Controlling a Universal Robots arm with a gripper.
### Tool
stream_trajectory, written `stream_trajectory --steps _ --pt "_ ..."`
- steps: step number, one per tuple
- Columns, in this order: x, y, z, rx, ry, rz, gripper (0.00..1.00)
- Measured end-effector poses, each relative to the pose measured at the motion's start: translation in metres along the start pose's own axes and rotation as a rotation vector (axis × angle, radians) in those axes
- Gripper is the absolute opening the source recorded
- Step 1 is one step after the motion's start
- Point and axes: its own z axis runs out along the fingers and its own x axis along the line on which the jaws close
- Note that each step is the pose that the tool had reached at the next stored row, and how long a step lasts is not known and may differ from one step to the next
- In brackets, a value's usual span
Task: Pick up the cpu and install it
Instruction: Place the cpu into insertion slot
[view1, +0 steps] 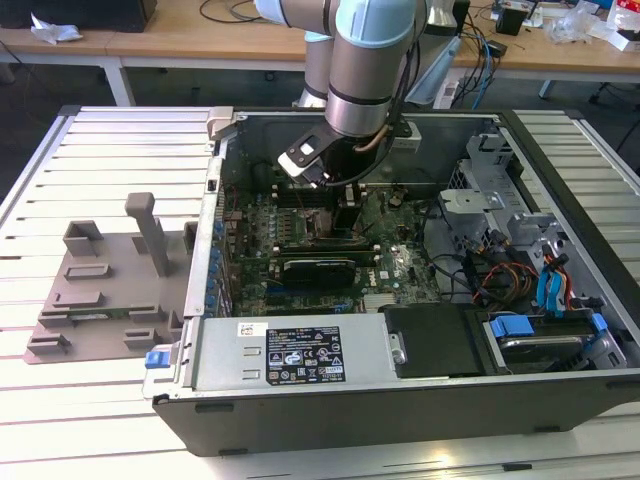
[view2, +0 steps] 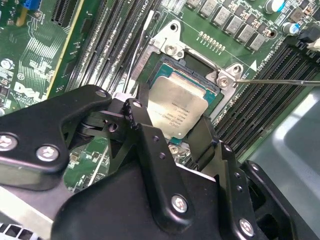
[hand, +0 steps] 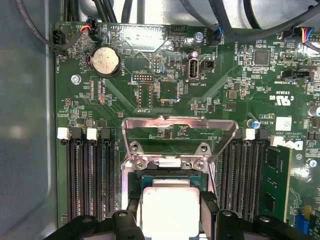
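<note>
end effector (view2: 169, 120): clenched on cpu (hand: 170, 210) | cpu: at open socket (view2: 196, 62) | metal frame (hand: 180, 124): raised on motherboard (hand: 240, 80)

Camera layout: one wide outside view and two close wrist views over an open computer case (view1: 400, 400).

The exterior view looks down at a slant from the case's front wall, far enough back to take in the whole case, the slatted table (view1: 100, 140) and the arm (view1: 365, 70) reaching in. The first wrist view faces the motherboard (hand: 165, 90) squarely from close by. The second wrist view looks obliquely past the gripper (view2: 167, 120), nearer still. Both wrist views share the cpu (hand: 170, 210) (view2: 177, 105) and the socket frame (hand: 180, 130) (view2: 170, 47).
</note>
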Motion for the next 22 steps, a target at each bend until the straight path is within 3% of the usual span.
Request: stream_trajectory --steps 7,9,10,13,14,16,18,20,22 --pt "0.0001 0.0002 0.0022 0.0 -0.0001 0.0 0.55" --pt "0.0001 0.0002 0.0023 0.0 0.0 0.0 0.56" --pt "0.0001 0.0001 0.0023 0.0 -0.0001 0.0 0.62" --pt "0.0001 0.0001 0.0018 -0.0002 0.0002 0.0 0.62" --pt "0.0001 0.0 0.0001 -0.0001 0.0002 0.0 0.62" --pt "-0.0001 -0.0006 -0.0097 -0.0001 0.0001 0.0 0.62" --pt "0.0016 -0.0007 -0.012 0.0 0.0001 0.0 0.62" --pt "0.0021 -0.002 -0.0124 -0.0004 0.0051 0.0 0.48" --pt "0.0006 -0.0054 -0.0121 -0.0021 0.0101 -0.001 0.42"
